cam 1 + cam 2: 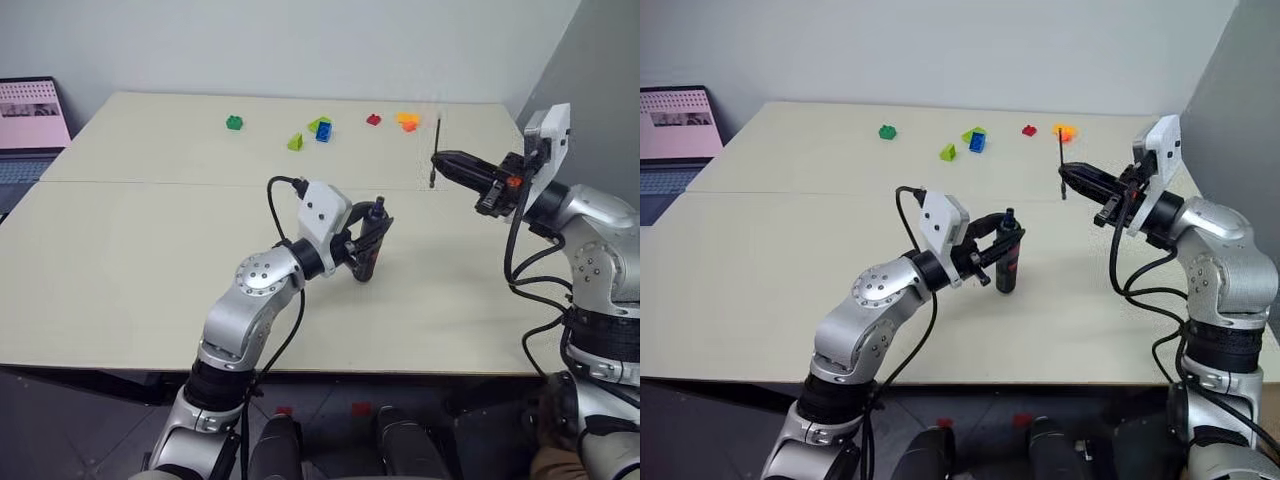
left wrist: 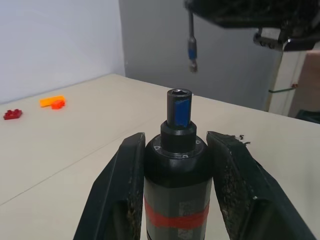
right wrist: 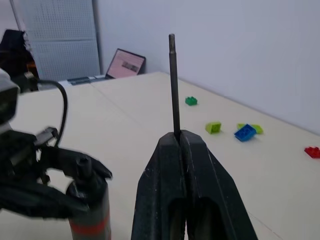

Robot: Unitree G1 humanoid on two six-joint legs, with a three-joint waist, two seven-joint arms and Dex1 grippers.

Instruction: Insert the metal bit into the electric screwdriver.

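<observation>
Open tabletop (image 1: pixel 130 270) between upright electric screwdriver (image 1: pixel 368 240) and raised metal bit (image 1: pixel 436 150).

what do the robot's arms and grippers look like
Both arms are silver metal with rounded joint housings and black ribbed bands. Each wrist carries a white box-shaped module with looping black cables. The left gripper and right gripper have two black fingers; an orange spot marks the right one.

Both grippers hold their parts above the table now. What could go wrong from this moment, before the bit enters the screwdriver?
1. The metal bit is pinched partway along its shaft by the right gripper, so it may tilt or slip on contact.
2. The socket on top of the electric screwdriver is narrow; the bit is apart from it and off to one side, so it may miss the opening.
3. A side push could twist the screwdriver in the left gripper.
</observation>
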